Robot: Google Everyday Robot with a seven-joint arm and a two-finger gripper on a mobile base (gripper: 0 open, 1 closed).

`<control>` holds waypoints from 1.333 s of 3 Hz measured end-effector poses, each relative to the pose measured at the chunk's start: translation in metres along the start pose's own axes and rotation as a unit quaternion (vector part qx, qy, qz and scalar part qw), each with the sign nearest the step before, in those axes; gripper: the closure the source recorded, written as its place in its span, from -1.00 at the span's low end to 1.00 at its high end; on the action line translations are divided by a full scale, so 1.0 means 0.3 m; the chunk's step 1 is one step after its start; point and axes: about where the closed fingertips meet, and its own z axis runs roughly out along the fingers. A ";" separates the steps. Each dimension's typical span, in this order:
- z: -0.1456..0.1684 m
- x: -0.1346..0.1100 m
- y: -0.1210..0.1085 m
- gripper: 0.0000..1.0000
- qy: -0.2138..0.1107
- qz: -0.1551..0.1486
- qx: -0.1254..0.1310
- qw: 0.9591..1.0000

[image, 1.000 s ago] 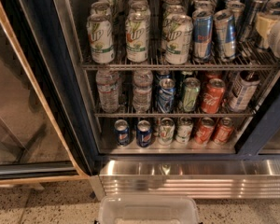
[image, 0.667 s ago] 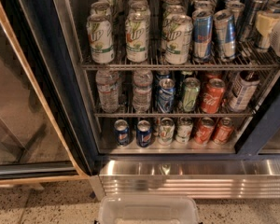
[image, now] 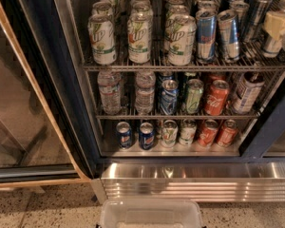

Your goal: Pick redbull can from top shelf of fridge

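Only the claw had visibly moved since a second before, cream claw [image: 277, 26] sat at the right end of the top shelf [image: 133, 66], its grip could not be told, slim blue-silver redbull can [image: 206, 34] stood upright on thin wire bars, three wider 7UP cans [image: 140, 37] fronted the row to its left.

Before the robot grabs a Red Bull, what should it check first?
1. Fridge open: ok, nothing covers the top shelf.
2. Red Bull can at the front, upright: ok.
3. Gripper lined up with that can: not ok, it sits at the shelf's far right end.
4. Room around the can: not ok, a green-and-white can and another slim can stand close on each side.
5. Gripper free of anything: cannot tell.
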 end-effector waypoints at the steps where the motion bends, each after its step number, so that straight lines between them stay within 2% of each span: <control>1: -0.069 -0.005 0.006 1.00 0.008 0.008 -0.004 1.000; 2: -0.125 -0.018 0.006 1.00 0.011 0.017 -0.003 1.000; 3: -0.220 -0.037 -0.004 1.00 0.019 0.031 -0.014 0.999; 4: -0.220 -0.037 0.000 1.00 0.019 0.032 -0.016 0.999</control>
